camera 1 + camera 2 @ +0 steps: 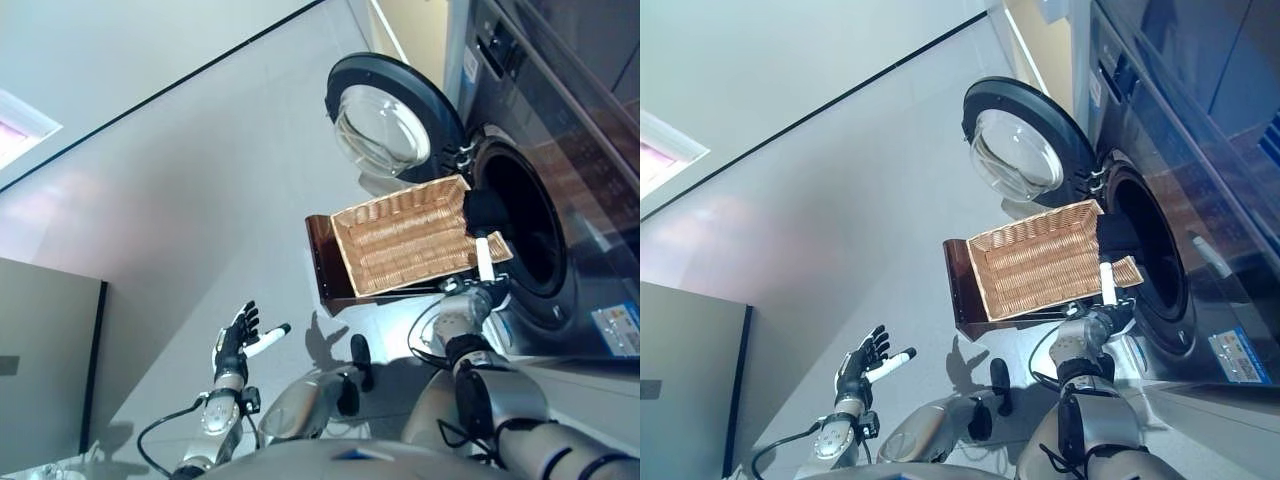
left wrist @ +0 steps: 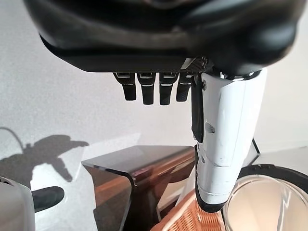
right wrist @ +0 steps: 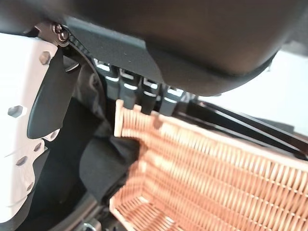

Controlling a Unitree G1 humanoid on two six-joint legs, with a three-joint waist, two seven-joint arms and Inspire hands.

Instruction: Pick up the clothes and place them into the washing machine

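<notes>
A black cloth hangs over the corner of the wicker basket nearest the washing machine's dark drum opening. In the right wrist view the black cloth drapes off the basket's rim towards the drum. My right hand reaches to that corner, fingers straight, white-covered thumb beside the cloth, nothing pinched. My left hand hangs open over the floor, well away from the basket. No other clothes show on the basket's woven bottom.
The basket rests on a brown stand in front of the machine. The washer's round door is swung wide open beside the drum opening. A grey cabinet stands off to the left.
</notes>
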